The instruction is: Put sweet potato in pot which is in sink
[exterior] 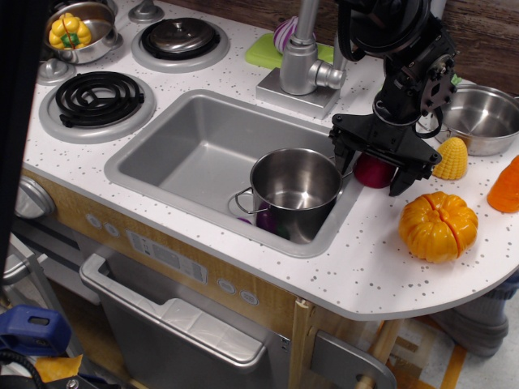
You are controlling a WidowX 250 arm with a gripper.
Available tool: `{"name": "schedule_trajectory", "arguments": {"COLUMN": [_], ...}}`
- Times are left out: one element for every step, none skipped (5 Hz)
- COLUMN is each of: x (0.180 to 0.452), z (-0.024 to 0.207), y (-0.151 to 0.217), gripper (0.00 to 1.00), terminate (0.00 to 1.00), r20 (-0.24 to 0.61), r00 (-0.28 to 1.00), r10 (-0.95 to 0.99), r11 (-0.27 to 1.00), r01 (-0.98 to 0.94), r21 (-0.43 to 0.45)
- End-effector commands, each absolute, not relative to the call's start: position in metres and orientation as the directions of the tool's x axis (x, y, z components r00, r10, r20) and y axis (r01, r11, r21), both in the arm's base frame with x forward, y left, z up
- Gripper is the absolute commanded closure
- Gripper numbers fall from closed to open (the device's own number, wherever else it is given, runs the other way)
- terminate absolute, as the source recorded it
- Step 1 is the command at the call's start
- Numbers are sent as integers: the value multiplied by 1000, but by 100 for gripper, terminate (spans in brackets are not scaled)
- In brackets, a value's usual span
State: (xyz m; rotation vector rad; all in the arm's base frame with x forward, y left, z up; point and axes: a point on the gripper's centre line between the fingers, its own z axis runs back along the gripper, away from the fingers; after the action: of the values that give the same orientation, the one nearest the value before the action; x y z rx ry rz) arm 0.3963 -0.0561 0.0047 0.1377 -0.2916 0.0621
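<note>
Beside the sink's [154,182] right rim, on the speckled counter [357,271]: sweet potato [374,171], only its lower maroon half showing — top hidden behind the black gripper [379,163]. Fingers spread wide either side of it, apart, not visibly touching; contact hard to judge from this angle. Inside the basin, at its right end: pot [295,193], upright, just left of the potato. Something purple wedged beneath the pot — mostly hidden, unidentifiable. Further right: pumpkin [438,226], corn cob [451,158], steel pan [486,119] cut by the frame edge, an orange item [507,185] also cropped. No readable writing or labels anywhere.
</note>
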Motion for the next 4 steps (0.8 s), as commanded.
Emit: {"name": "schedule_trajectory", "arguments": {"x": [411, 413, 413, 406], "z": [42, 46, 49, 64], "y": [-54, -55, -53, -49], "gripper": [0, 100, 100, 100], "terminate": [0, 0, 0, 0], "r20": [373, 358, 343, 346], "r00": [927, 933, 939, 938], "r10": [32, 16, 9, 16], "r11": [991, 988, 988, 982], "r01": [-79, -70, -61, -80], "r21": [111, 138, 142, 172]}}
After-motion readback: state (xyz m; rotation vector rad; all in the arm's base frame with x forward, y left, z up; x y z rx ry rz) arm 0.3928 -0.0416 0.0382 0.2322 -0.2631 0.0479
